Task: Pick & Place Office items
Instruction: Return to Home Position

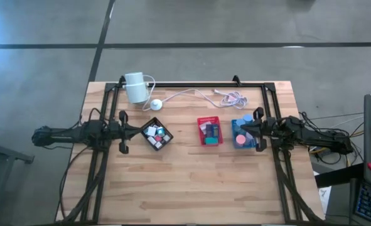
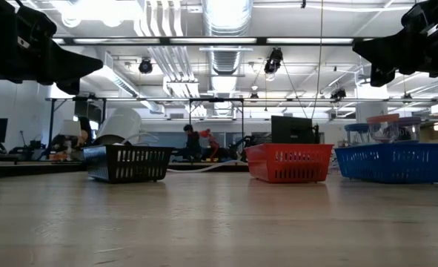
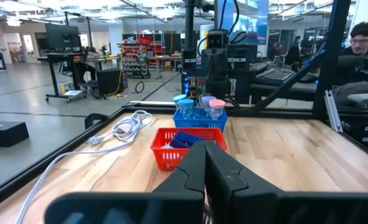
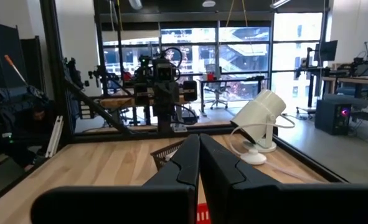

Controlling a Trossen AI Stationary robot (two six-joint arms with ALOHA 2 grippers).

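Left wrist view, nearest first: your left gripper (image 3: 205,149) shows its two dark fingers pressed together with nothing between them. Just beyond the tips stands the red tray (image 3: 165,155) with dark blue office items (image 3: 185,140) in it. Next comes the blue tray (image 3: 199,121), holding pale blue and pink-topped pieces, and behind that the right arm (image 3: 216,56) faces you. A coiled cable (image 3: 129,126) lies on the wood off to one side of the trays. A person (image 3: 364,38) sits beyond the table frame.

The right wrist view tells you the same of the right gripper (image 4: 199,144): fingers closed flat on each other, empty. Past them you see a corner of the black tray (image 4: 166,157). Farther on is the white cylinder (image 4: 258,115), tilted on its round foot with its own cable curving around it.

From above, the office items lie in the three trays, which stand in a row across the middle of the wooden table (image 1: 191,188): black, red, blue, running from the left arm's side to the right's. The left gripper sits just beside the black tray, and the right gripper hangs over the blue one. In the low view both arms are up at the top corners, above the trays.
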